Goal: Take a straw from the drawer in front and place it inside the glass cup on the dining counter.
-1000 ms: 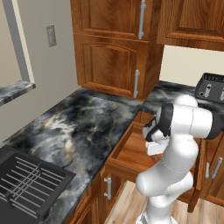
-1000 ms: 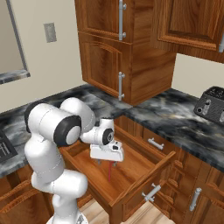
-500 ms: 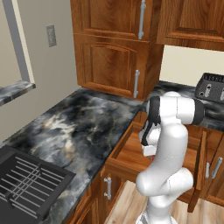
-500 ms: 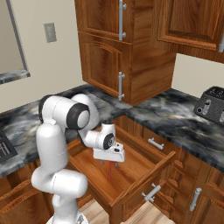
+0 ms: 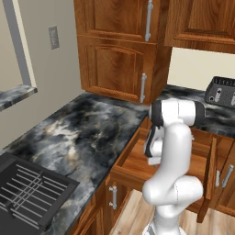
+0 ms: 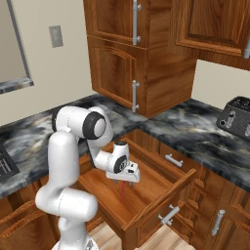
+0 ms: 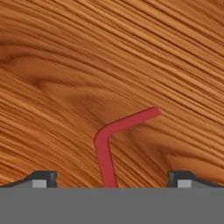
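Drawer (image 6: 161, 195) pulled open. Gripper (image 6: 125, 179) held low over drawer floor, fingers (image 7: 41, 178) spread wide, nothing gripped. Bent red straw (image 7: 114, 136) seen between fingertips in hand view, lying on drawer floor.

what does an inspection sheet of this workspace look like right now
surface: marbled worktop, nothing lying on the part near the arm
job's things: drawer pulled open; red straw lies bent on its wood floor
clutter: nothing seen in the drawer besides the straw
grippers: gripper open, pointing down into the drawer, straw between the fingertips, not gripped
cables: nothing seen
surroundings: toaster on the worktop at the back, wall cabinets closed, wall outlet, black dish rack
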Tool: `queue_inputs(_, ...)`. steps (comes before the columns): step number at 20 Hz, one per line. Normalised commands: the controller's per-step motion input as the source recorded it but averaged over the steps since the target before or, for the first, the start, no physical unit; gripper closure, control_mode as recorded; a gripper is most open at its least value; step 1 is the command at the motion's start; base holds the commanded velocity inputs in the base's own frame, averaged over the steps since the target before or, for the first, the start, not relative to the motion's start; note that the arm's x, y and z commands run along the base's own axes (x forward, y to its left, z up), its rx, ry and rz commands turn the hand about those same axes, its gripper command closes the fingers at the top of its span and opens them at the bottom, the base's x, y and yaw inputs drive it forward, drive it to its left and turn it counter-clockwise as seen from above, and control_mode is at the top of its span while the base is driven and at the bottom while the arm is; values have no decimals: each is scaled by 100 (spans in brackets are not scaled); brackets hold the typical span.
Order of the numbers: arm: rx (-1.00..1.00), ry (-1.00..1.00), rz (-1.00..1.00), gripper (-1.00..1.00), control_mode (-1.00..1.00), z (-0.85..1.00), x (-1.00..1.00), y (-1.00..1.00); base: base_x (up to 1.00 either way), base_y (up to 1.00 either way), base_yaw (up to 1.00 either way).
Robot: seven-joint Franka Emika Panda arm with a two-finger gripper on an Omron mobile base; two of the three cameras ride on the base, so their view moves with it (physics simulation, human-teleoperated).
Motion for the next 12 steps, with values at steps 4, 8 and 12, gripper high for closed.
queue_inputs(4,0,-7,0,-100,-100,-36,8,0,0,0,0)
queue_inputs(8,0,-1,0,-100,-100,-28,7,0,0,0,0)
queue_inputs(12,3,0,0,100,-100,-23,0,-1,0,0,0)
